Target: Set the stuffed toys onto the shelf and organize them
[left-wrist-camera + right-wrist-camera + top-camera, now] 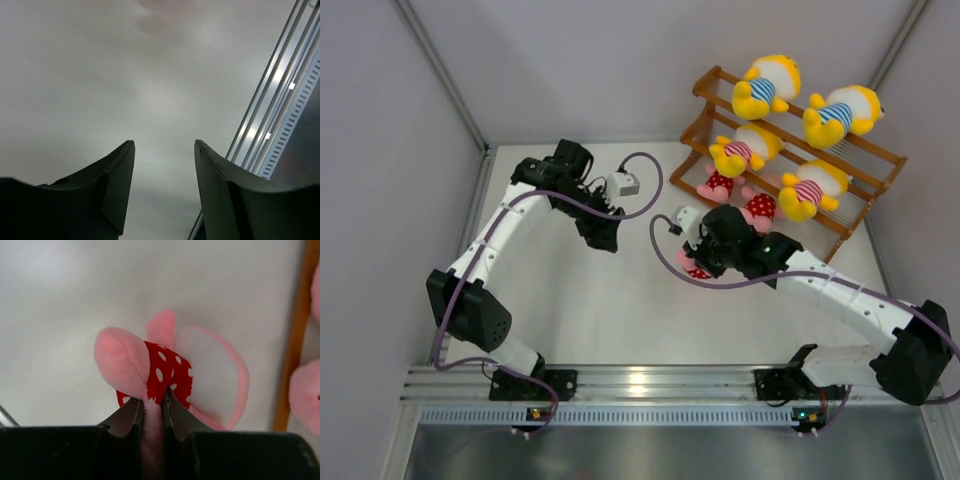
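One wooden shelf (705,85) holds four yellow stuffed toys (767,85) (840,113) (745,150) (810,188); two pink stuffed toys (720,185) (760,210) (693,267) sit on its lowest tier, and the right gripper holds a third. Two robot arms (500,240) (840,295).

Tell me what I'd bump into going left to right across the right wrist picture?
First the pink plush toy in a red white-dotted outfit → brown wooden shelf rail → another pink plush toy at the right edge.

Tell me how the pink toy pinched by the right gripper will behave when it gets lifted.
Probably floppy: the pink toy is plush, and the right gripper squeezes only a thin fold of it, so the body would likely dangle and swing. Likely light for its size, as it looks soft and puffy. Unlikely to slip, since fuzzy fabric bunches between the jaws.
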Tool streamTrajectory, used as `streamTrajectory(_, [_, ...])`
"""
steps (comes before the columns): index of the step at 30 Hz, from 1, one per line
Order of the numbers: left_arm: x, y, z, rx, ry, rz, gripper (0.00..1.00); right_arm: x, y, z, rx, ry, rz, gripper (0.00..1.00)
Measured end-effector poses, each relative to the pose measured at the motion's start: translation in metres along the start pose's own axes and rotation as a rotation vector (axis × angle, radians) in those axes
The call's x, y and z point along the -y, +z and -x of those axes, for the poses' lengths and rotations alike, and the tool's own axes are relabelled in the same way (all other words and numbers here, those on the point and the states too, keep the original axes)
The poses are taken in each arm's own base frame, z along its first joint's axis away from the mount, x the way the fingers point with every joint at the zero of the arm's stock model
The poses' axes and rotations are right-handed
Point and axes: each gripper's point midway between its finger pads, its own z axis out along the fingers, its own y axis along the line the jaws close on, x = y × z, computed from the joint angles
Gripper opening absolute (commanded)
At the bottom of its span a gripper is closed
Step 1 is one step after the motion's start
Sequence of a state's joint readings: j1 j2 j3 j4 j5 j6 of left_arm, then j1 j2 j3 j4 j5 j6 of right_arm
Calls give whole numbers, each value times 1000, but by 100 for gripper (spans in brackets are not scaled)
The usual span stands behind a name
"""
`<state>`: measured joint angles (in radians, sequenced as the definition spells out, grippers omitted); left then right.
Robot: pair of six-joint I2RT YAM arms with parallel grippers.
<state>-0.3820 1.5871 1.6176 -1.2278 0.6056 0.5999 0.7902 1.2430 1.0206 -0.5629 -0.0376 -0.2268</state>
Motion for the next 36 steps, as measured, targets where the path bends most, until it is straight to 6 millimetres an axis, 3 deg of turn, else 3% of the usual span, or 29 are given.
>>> streamTrajectory(3, [-2, 0, 0, -6, -12, 7, 57, 21, -10, -30, -133, -65, -112, 0])
streamTrajectory(7, [-4, -2, 3, -1, -9, 20, 57, 35, -26, -69, -309, -109, -156, 0])
streamTrajectory(15, [-5, -3, 3, -3, -5, 28, 57, 68, -59, -121, -485, -142, -289, 0])
streamTrajectory(20, [-5, -3, 3, -3, 1, 28, 57, 106, -78, -123, -412, -177, -493, 0])
streamTrajectory(24, [-5, -3, 3, -3, 2, 28, 57, 124, -69, -127, -318, -203, -584, 0])
streamTrajectory(31, [-5, -4, 5, 5, 7, 27, 57, 168, -65, -157, -281, -174, -705, 0])
streamTrajectory(36, [-5, -11, 16, 31, 29, 40, 57, 184, -61, -167, -229, -215, -722, 0])
